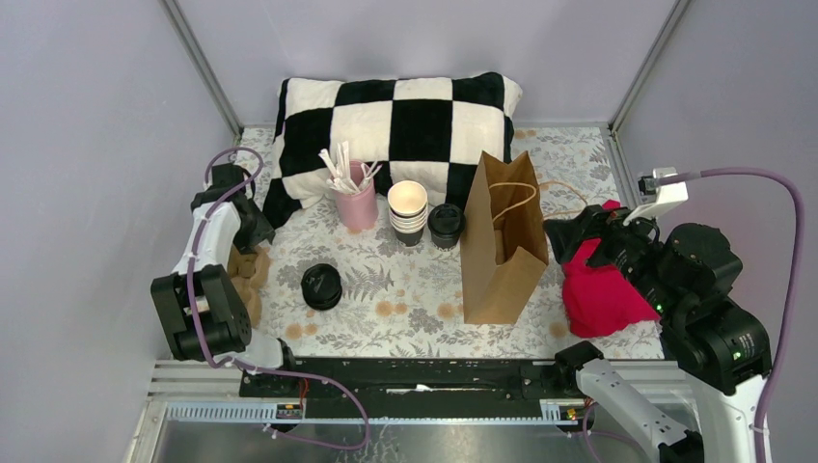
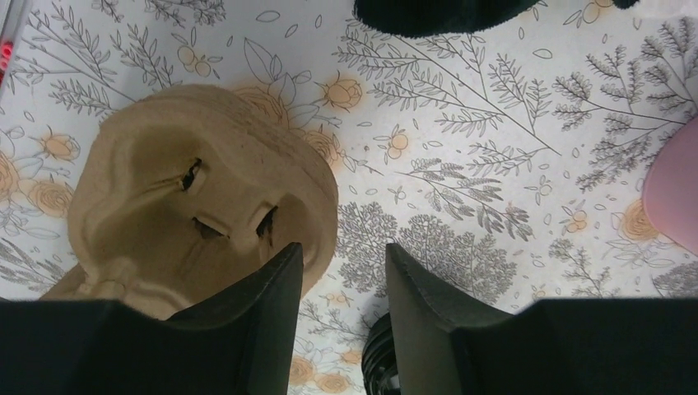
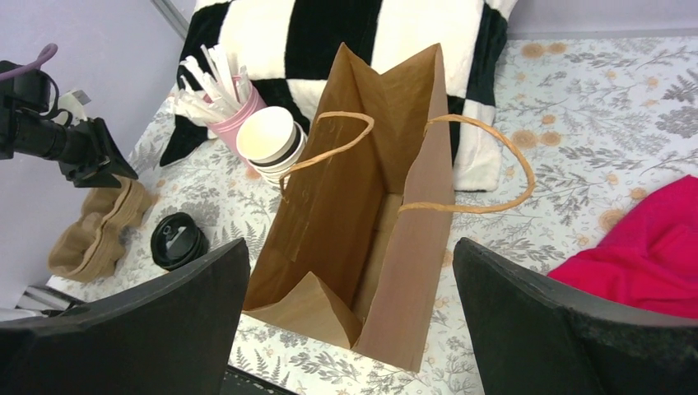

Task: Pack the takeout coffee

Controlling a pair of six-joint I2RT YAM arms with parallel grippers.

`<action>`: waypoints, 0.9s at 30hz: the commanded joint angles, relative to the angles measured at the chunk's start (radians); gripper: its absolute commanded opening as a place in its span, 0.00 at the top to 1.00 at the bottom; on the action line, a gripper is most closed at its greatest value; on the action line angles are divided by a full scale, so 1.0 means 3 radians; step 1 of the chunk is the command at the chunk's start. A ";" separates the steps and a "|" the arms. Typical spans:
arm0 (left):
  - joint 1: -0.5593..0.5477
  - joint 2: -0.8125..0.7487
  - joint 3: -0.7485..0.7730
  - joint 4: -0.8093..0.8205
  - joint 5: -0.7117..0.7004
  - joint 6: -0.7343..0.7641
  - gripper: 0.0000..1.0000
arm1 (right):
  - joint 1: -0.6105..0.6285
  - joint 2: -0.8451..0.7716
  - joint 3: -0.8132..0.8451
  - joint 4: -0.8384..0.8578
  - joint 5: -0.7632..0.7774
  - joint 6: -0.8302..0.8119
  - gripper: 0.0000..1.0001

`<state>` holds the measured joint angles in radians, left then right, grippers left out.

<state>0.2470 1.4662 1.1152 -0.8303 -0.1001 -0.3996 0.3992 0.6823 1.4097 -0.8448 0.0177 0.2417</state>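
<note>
The takeout coffee point(image 1: 446, 224), a black cup with a black lid, stands upright between a stack of lidless cups point(image 1: 408, 212) and the open brown paper bag point(image 1: 504, 241). In the right wrist view the bag point(image 3: 362, 206) hides the coffee. My right gripper point(image 1: 558, 236) hovers at the bag's right side; its wide-open jaws point(image 3: 350, 243) frame the bag's mouth with nothing between them. My left gripper point(image 1: 256, 230) hangs over the left of the table above the cardboard cup carriers point(image 2: 189, 206). Its jaws point(image 2: 342, 247) stand partly apart and hold nothing.
A stack of black lids point(image 1: 321, 286) lies left of centre. A pink cup of straws point(image 1: 357, 204) stands before the checkered pillow point(image 1: 395, 116). A red cloth point(image 1: 598, 289) lies right of the bag. Grey walls close in on three sides.
</note>
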 commanded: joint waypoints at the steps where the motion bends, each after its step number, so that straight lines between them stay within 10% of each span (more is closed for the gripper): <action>1: 0.0006 0.0058 -0.0054 0.0188 -0.0011 -0.0007 0.56 | 0.0058 -0.0055 0.0046 0.0009 0.0208 -0.0127 0.00; 27: 0.0000 -0.0132 -0.0280 0.0374 -0.0302 0.0031 0.74 | 0.0132 -0.0011 -0.0005 0.0070 0.0179 -0.0110 0.00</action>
<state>0.2462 1.4837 1.0389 -0.7372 -0.1802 -0.3916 0.4301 0.6697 1.4097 -0.8482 0.0673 0.2146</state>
